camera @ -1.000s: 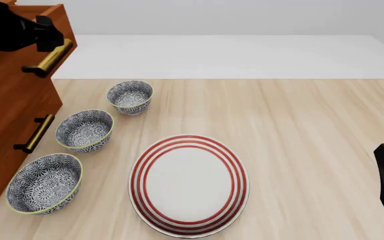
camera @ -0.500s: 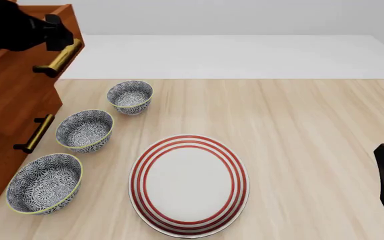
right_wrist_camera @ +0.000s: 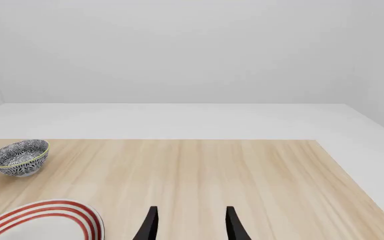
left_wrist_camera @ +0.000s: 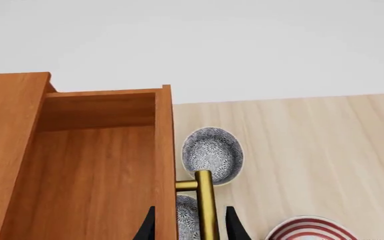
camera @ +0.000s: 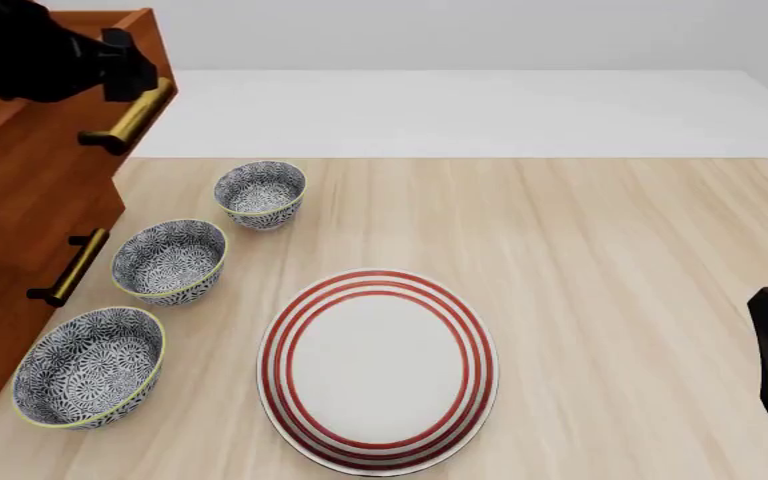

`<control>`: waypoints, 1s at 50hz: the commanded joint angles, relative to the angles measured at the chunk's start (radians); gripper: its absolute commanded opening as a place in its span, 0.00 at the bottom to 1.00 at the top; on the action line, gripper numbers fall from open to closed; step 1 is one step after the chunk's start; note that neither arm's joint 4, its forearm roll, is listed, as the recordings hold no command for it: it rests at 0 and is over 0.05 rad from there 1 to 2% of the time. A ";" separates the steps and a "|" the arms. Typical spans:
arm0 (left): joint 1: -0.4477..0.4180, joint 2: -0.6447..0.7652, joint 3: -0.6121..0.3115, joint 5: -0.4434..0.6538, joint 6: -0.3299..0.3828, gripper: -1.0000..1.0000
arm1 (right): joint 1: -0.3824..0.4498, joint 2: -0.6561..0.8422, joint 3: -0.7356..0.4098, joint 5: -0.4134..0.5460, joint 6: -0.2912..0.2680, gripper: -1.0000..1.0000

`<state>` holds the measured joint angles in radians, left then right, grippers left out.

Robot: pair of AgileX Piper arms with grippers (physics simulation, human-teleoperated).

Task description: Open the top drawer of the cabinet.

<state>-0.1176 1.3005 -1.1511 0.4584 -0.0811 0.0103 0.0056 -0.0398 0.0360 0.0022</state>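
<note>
Left gripper on the top drawer handle; right gripper idle at the near right edge

Nearest, the right gripper [right_wrist_camera: 188, 225] hangs over bare table [camera: 598, 260] with fingers spread and nothing between them. Beyond it lie the red-ringed plate [camera: 377, 368] and 3 patterned bowls [camera: 169, 260] in a row beside the cabinet [camera: 17, 260], which stands at the table's left edge. Farthest and highest, the left gripper [left_wrist_camera: 188, 227] has its 2 fingers set either side of the brass handle [left_wrist_camera: 205, 205], gripping it. The top drawer [left_wrist_camera: 98, 170] stands pulled out, wooden interior exposed
</note>
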 commanded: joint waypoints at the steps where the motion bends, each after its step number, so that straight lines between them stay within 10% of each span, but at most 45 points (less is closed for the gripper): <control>1: -0.046 0.069 0.062 0.011 0.120 1.00 | 0.000 0.000 0.000 0.000 0.000 1.00; 50: -0.139 0.079 0.075 0.014 0.080 1.00 | 0.000 0.000 0.000 0.000 0.000 1.00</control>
<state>-0.2202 1.3126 -1.1626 0.4555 -0.0785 0.0102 0.0056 -0.0398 0.0360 0.0022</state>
